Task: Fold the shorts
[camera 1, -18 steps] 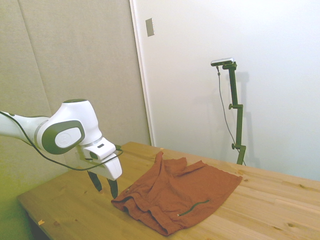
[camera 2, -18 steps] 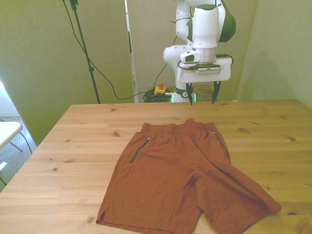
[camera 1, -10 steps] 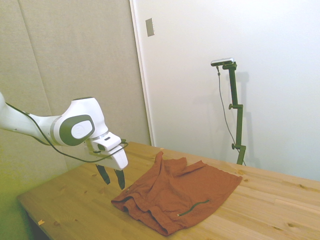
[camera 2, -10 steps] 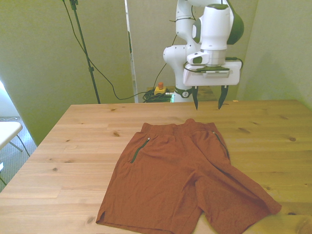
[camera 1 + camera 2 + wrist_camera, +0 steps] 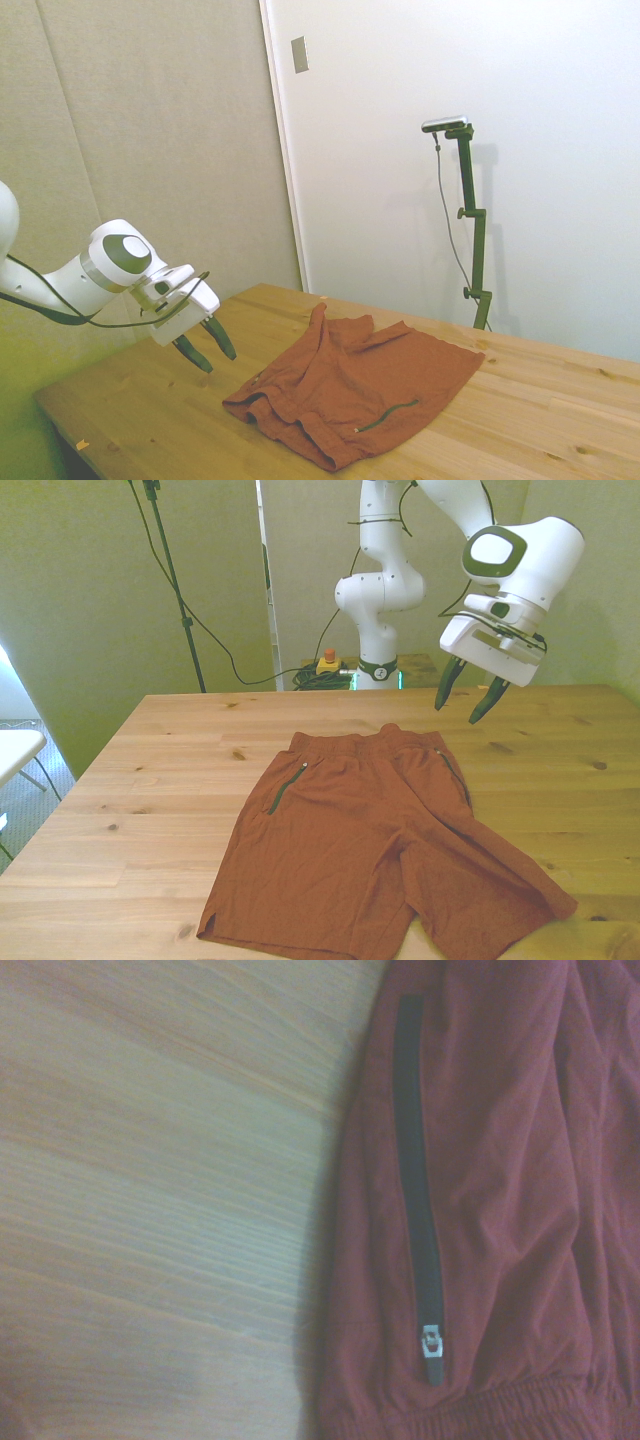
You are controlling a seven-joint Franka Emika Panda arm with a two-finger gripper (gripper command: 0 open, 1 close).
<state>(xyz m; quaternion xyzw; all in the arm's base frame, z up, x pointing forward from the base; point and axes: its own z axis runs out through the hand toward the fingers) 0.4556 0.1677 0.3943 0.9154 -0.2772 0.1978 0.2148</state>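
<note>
— Swung toward the front view's right and tilted since a moment ago, the end effector [image 5: 466, 700] hangs above the wooden surface [image 5: 150, 780], fingers spread wide, empty.

— And the shorts [image 5: 380, 850]?

— Unmoved: wrinkled rust-orange cloth lying flat, dark zipper [image 5: 418, 1210] showing.

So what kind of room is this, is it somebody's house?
Probably not a house; it looks like a robot lab. A white robot arm stands behind a wooden table, cables trail along the plain wall, and only a pair of shorts lies spread out for practice.
</note>
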